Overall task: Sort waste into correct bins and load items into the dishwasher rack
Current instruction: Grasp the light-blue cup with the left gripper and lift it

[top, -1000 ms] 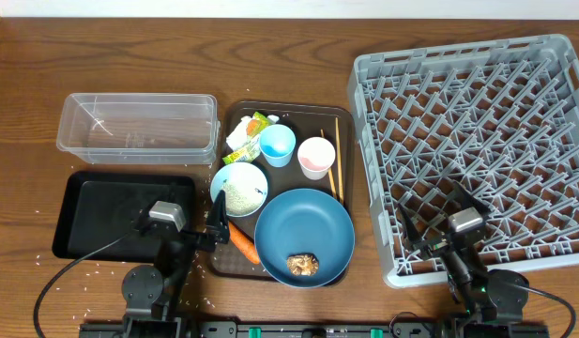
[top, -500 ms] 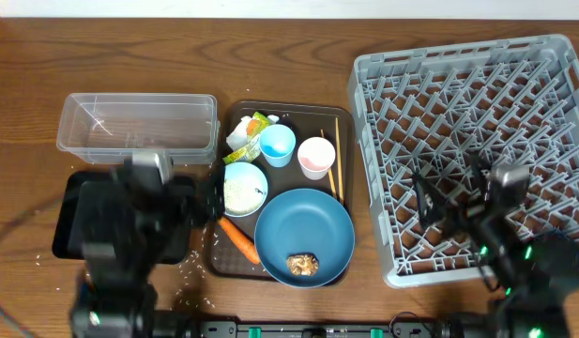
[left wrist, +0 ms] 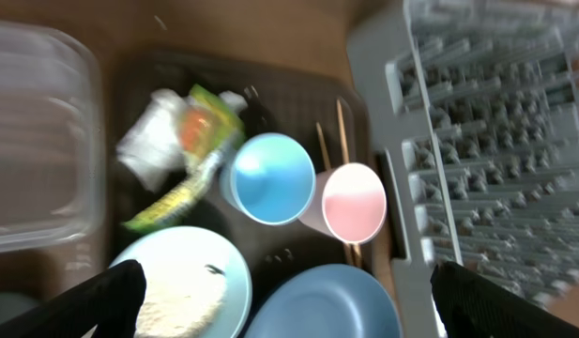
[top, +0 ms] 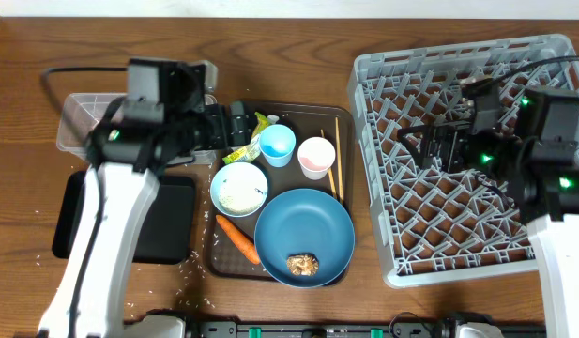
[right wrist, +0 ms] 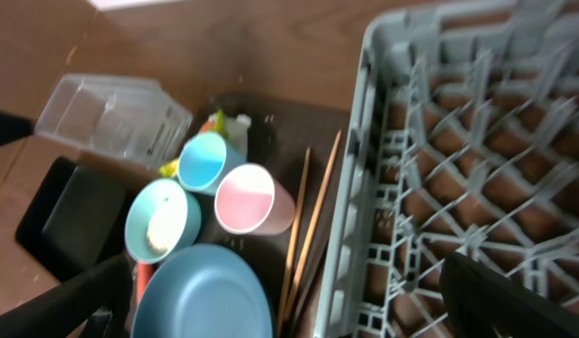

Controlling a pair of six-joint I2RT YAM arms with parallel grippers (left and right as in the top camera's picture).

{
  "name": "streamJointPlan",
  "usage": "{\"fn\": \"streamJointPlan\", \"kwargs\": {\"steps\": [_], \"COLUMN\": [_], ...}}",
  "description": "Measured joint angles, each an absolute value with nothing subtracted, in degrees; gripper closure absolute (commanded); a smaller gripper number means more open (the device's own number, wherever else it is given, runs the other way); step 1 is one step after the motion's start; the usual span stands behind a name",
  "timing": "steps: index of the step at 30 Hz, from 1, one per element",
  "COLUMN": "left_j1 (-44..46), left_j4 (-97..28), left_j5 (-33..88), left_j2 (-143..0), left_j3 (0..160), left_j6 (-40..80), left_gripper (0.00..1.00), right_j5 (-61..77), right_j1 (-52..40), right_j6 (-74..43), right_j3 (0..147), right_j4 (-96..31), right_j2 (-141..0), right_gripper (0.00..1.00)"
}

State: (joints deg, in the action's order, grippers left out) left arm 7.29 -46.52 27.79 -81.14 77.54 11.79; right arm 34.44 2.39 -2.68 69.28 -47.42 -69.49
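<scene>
Overhead view: the big square grey plastic rack (top: 369, 188) lies under the right gripper (top: 416, 145), whose fingers are spread wide and hold nothing. Left gripper (top: 240, 127) is spread wide too and empty, above the far left corner of the flat dark brown tray (top: 291, 178). To its left sits the clear plastic tub (top: 78, 131), and nearer the arm's base the shallow black tray (top: 175, 221). Beside this gripper, on the brown tray, are the dark blue plate (top: 303, 225), light blue bowl (top: 239, 188), light blue cup (top: 278, 144), pink cup (top: 316, 157), orange carrot (top: 237, 239), crumpled wrappers (left wrist: 176, 150), two wooden chopsticks (top: 336, 160), a small brown lump (top: 302, 264) on the plate, and white rice (top: 237, 195) in the bowl.
</scene>
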Motion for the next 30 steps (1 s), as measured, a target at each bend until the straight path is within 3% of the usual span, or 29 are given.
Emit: {"fn": "streamJointPlan", "kwargs": {"steps": [5,11,13,14,19,23,27,30], "left_j1": [8.88,15.53,18.02,18.85,20.97,20.88,20.91,20.91], "left_j4": [-45.39,-44.58,-44.23,-44.07,-42.28,-40.23,-38.17,-36.88], "left_j5": [32.75,24.8,20.38,18.5,11.53,8.93,7.9,7.03], "left_j2": [-87.61,-92.01,-93.82,-94.65,-99.42,-102.19,-103.57,-104.51], "left_j3": [77.54,77.54,77.54,77.54,77.54,77.54,77.54,77.54], "left_j6": [11.81,12.1,12.53,12.84,14.15,16.62,17.8,18.04], "left_gripper": [0.02,0.02,0.22,0.27,0.28,0.37,0.54,0.56], "right_j5": [35.22,34.28,33.63,33.41,32.36,32.1,32.08,32.03], "right_j1": [2.39,2.39,2.39,2.39,2.39,2.39,2.39,2.39], "right_j6": [-2.31,-2.33,-2.35,-2.35,-2.35,-2.35,-2.35,-2.35], "right_j3": [69.28,69.36,69.38,69.38,69.38,69.38,69.38,69.38], "right_j4": [-48.6,-49.19,-49.93,-50.15,-51.18,-51.22,-51.24,-51.24], "right_j2": [-71.26,-71.24,-71.24,-71.24,-71.24,-71.24,-71.24,-71.24], "right_gripper": [0.01,0.01,0.01,0.01,0.01,0.01,0.01,0.01]}}
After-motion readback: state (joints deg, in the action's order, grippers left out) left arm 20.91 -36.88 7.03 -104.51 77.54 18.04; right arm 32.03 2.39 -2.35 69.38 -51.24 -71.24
